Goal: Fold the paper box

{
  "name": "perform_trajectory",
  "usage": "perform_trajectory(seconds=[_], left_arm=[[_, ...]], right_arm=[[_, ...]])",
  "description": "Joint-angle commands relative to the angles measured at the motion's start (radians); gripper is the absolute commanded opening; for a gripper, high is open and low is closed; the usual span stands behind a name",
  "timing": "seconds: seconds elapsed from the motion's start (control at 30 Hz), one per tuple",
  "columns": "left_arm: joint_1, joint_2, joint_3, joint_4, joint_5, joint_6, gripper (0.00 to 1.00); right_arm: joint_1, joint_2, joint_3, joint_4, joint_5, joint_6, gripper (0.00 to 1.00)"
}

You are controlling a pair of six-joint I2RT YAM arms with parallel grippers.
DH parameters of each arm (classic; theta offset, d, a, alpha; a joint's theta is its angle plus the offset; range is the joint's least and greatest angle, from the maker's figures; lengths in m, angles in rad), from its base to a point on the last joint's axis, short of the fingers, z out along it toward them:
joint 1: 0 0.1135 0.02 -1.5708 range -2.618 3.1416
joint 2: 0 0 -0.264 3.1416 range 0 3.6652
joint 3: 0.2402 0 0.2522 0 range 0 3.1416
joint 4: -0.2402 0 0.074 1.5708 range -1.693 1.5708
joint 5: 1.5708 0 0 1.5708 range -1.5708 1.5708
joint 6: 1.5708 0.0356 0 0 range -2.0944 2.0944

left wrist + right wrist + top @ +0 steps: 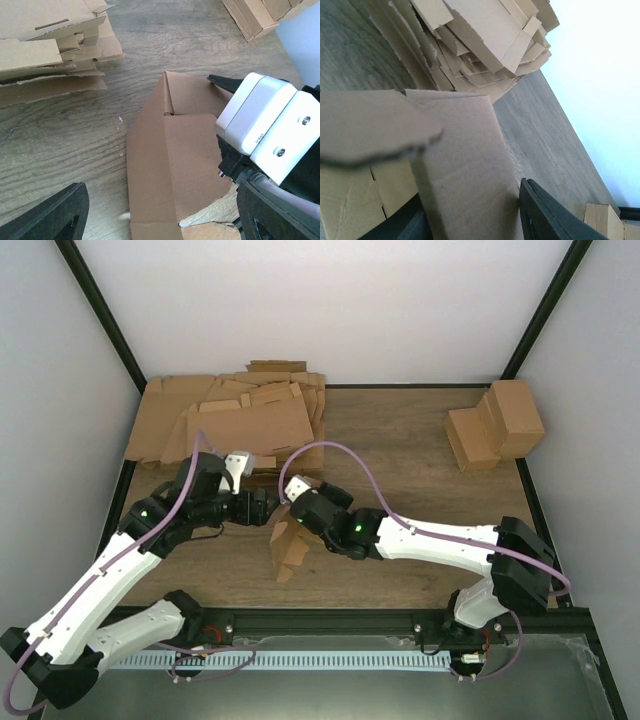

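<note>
- Far left, rear: a heap of flat cardboard sheets (235, 415) lies loosely fanned on the table (400, 455). It looks like spare stock, and neither arm touches it.
- Left gripper (268, 507): it sits just left of the work piece. Its wrist view shows 2 dark fingers (50, 215) spread wide with nothing between them. My reading is that it stands ready to brace or press a panel.
- Centre: the paper box (290, 545) sits on the table between the 2 grippers. It is only partly formed, with 1 panel raised along its crease, a rounded flap folded over it and the rest tilted (not yet a closed shape).
- Right gripper (296, 520): it is at the upper edge of the box. In its wrist view a cardboard panel fills the space between its fingers (555, 215). I cannot tell from these views whether the fingers clamp the panel or merely flank it. The pose suggests it is steadying or turning that flap.
- Far right, rear: finished cardboard cuboids (495, 425) stand together, well apart from the work.
</note>
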Motion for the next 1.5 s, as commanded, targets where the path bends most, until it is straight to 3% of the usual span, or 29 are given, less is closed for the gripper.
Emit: perform_trajectory(seconds=[0.0, 0.2, 0.5, 0.67, 0.8, 1.13, 1.47], left_arm=[[-0.001, -0.018, 0.014, -0.011, -0.012, 0.002, 0.84], [0.000, -0.027, 0.014, -0.025, -0.015, 0.000, 0.84], [-0.001, -0.042, 0.007, -0.021, -0.016, -0.013, 0.84], [0.000, -0.040, -0.007, -0.015, -0.016, -0.019, 0.84], [-0.001, -0.021, -0.074, 0.007, -0.008, -0.041, 0.84], [-0.002, 0.016, -0.234, 0.156, 0.044, -0.131, 0.84], [-0.002, 0.050, -0.262, 0.188, 0.035, -0.134, 0.84]], right_arm=[[0.004, 0.005, -0.002, 0.035, 0.014, 0.009, 0.40], [-0.051, 0.017, 0.031, -0.016, -0.077, 0.074, 0.28], [-0.249, 0.075, 0.079, -0.161, -0.332, 0.271, 0.25], [-0.393, 0.079, -0.038, -0.087, -0.551, 0.425, 0.25], [-0.449, 0.057, -0.143, 0.018, -0.641, 0.520, 0.27], [-0.453, 0.025, -0.253, 0.100, -0.669, 0.597, 0.35], [-0.404, 0.088, -0.231, 0.046, -0.515, 0.547, 0.34]])
